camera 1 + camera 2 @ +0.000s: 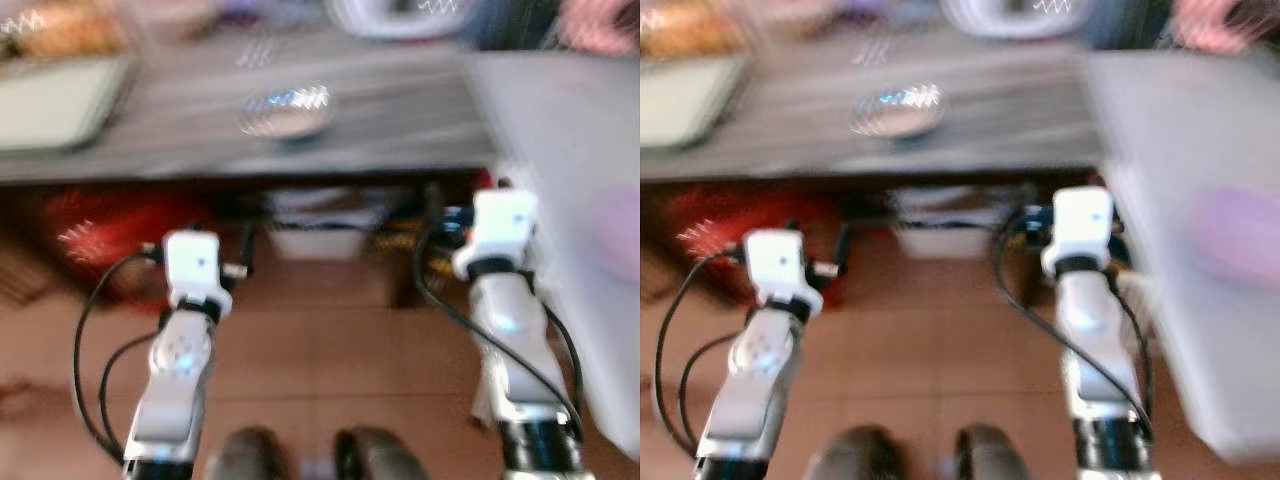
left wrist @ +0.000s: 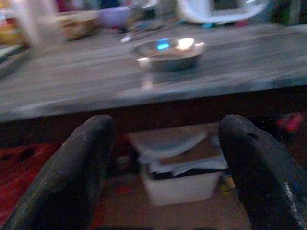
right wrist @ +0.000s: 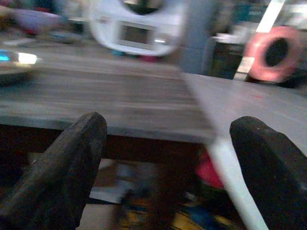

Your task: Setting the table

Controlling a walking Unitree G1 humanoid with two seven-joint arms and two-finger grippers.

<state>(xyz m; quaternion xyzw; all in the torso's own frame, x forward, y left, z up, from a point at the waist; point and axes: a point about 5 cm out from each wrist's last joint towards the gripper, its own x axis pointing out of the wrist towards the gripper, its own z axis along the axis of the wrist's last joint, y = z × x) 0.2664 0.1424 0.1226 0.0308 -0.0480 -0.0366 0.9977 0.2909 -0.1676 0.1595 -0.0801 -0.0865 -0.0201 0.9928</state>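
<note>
A humanoid robot stands before a grey, wood-grained table (image 1: 400,110), both silver arms raised in front of it at about the height of the table's front edge; the head views are blurred. A shallow, shiny metal bowl (image 1: 287,110) sits alone on the tabletop, a little back from the front edge and roughly midway between the two arms. The left gripper (image 2: 163,177) is held a little above tabletop height, pointing toward the bowl, its two long black fingers (image 2: 72,177) spread wide with nothing between them. The right gripper (image 3: 168,172) is likewise spread wide and empty, aimed at the table's right end, where a pale grey surface (image 1: 560,200) meets it at a corner. A flat, pale green tray (image 1: 55,100) lies at the left of the tabletop. At the back of the table stands a white appliance with a small dark screen (image 3: 136,31), and further left a lavender bowl (image 3: 33,19). A pink ring-shaped object (image 3: 276,52) shows beyond the pale surface. Under the table, on the reddish-brown tiled floor (image 1: 320,350), are a white plastic bin of papers (image 2: 180,167) and a red bundle (image 1: 110,230), too blurred to identify. The robot's two dark feet (image 1: 310,455) show at the bottom of the head view.
</note>
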